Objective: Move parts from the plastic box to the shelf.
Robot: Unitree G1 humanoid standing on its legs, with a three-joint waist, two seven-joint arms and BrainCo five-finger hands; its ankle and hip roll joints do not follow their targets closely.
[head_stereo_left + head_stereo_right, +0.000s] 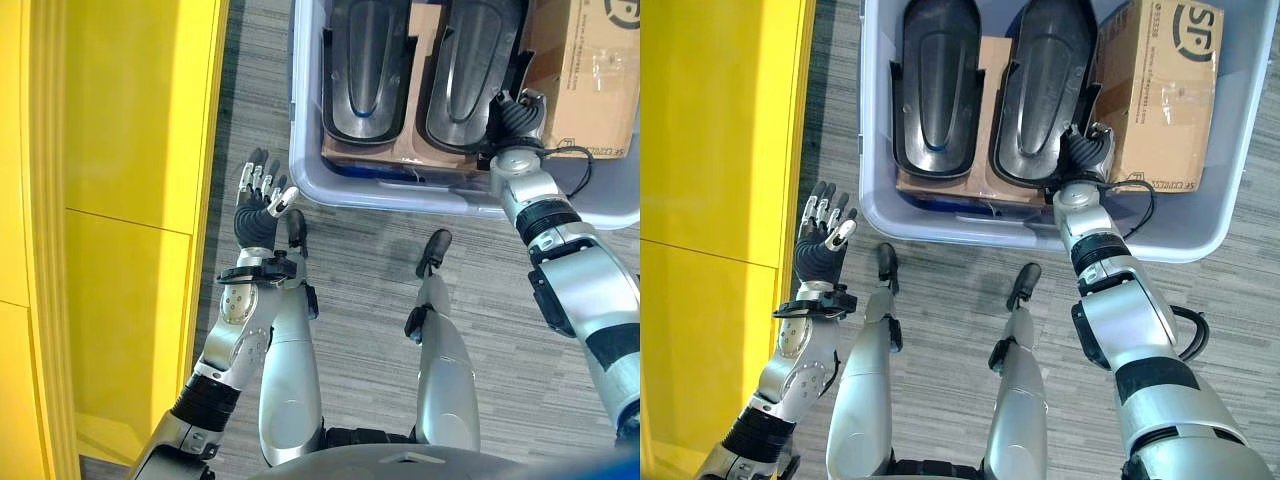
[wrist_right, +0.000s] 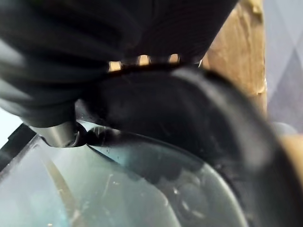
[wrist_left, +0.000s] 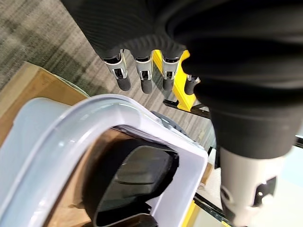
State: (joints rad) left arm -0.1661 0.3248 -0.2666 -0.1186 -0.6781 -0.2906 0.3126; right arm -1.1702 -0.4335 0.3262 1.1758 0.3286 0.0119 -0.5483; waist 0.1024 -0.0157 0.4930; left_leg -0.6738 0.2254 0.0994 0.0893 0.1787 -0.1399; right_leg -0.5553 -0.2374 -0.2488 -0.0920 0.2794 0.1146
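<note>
Grey striped carpet floor (image 1: 370, 250) all over, with a tall yellow shelf (image 1: 110, 200) panel well off to the left of the plastic box (image 1: 940, 228). Box is translucent, pale bluish, sitting on the floor. Inside it: 2 black moulded parts side by side, the left part (image 1: 935, 85) and the right part (image 1: 1045, 85), both lying on brown cardboard and pointing away from the box's near wall. Also a cardboard carton (image 1: 1160, 95) tucked into the box's right end, just beside the right part.

Right hand (image 1: 1085, 155) reaching over the box's near rim, down at the near end of the right part, touching it. Fingers mostly buried against the dark plastic in the wrist view, so can't tell if they're actually clamped or just resting there.

Left hand (image 1: 262, 195) outside the box, just off its near-left corner, above the carpet, fingers straight-ish and relaxed, nothing in it.
</note>
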